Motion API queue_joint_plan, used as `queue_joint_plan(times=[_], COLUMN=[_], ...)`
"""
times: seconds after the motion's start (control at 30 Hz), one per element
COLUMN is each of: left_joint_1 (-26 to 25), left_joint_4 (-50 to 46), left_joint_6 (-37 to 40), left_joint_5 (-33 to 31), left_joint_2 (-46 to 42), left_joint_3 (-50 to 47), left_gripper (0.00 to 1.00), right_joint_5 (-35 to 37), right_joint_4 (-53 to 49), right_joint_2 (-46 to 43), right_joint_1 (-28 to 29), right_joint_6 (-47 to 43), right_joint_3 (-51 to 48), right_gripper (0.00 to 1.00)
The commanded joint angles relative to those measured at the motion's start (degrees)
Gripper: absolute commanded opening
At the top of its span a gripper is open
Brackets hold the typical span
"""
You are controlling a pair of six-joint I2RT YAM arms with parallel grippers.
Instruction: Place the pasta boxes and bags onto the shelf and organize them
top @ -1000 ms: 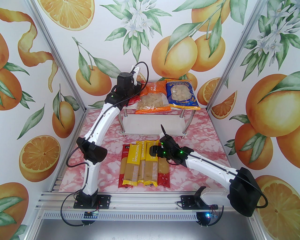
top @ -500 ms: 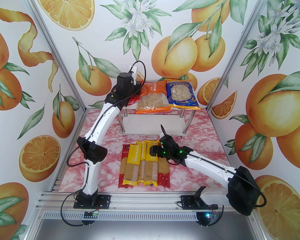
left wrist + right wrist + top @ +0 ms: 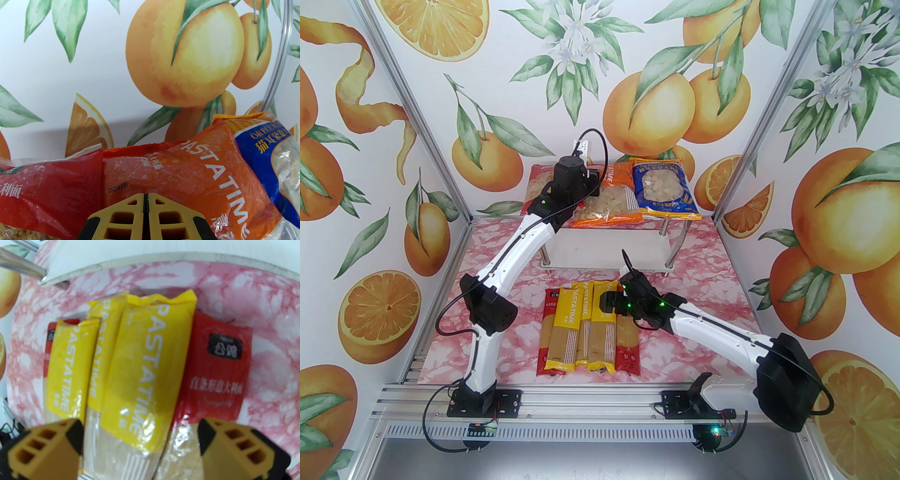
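The red bag, orange bag and blue bag are laid abreast on the top board of the shelf, grouped by kind. Above them the left claw is shut and empty, likely for nudging. Before the shelf the right claw is spread wide over the spaghetti packs, ready for grasping.

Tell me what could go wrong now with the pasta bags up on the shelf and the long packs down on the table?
1. The red pillow bag seems to hang past the left end of the white two-tier shelf. A nudge from the shut left gripper might tip it off.
2. The open right gripper hangs over a long yellow spaghetti pack and the long red pack beside it. Closing could catch both.
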Motion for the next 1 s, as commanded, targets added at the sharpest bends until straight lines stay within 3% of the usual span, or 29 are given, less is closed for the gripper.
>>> queue_joint_plan(times=[0.0,0.3,0.43,0.63,0.83,0.97], left_joint_1=[-0.75,-0.93,-1.55,-6.74,-12.45,-17.74], left_joint_4=[2.48,7.72,6.05,7.28,0.54,-6.12], left_joint_6=[-2.41,4.92,9.37,15.29,8.17,2.27], left_joint_5=[-0.86,-2.54,-2.69,-4.30,-3.51,-4.03], left_joint_2=[-2.36,-9.27,-17.80,-37.74,-57.58,-65.09], left_joint_3=[-2.16,-1.97,-3.08,-25.31,-48.45,-59.19], left_gripper=[0.10,0.23,0.23,0.23,0.24,0.24], right_joint_5=[1.25,2.60,2.47,2.72,6.45,7.45], right_joint_4=[-0.32,-1.33,-2.84,-3.82,-8.14,-10.44], right_joint_2=[-2.25,-2.72,-2.65,-3.70,-7.21,-10.22], right_joint_1=[-0.41,-0.41,-0.38,-0.40,-0.39,-0.41], right_joint_6=[-0.22,-1.12,-1.47,-0.51,0.96,2.18], right_joint_3=[-1.19,-1.63,-2.65,-5.53,-8.83,-11.14], right_gripper=[0.85,0.85,0.85,0.83,0.84,0.84])
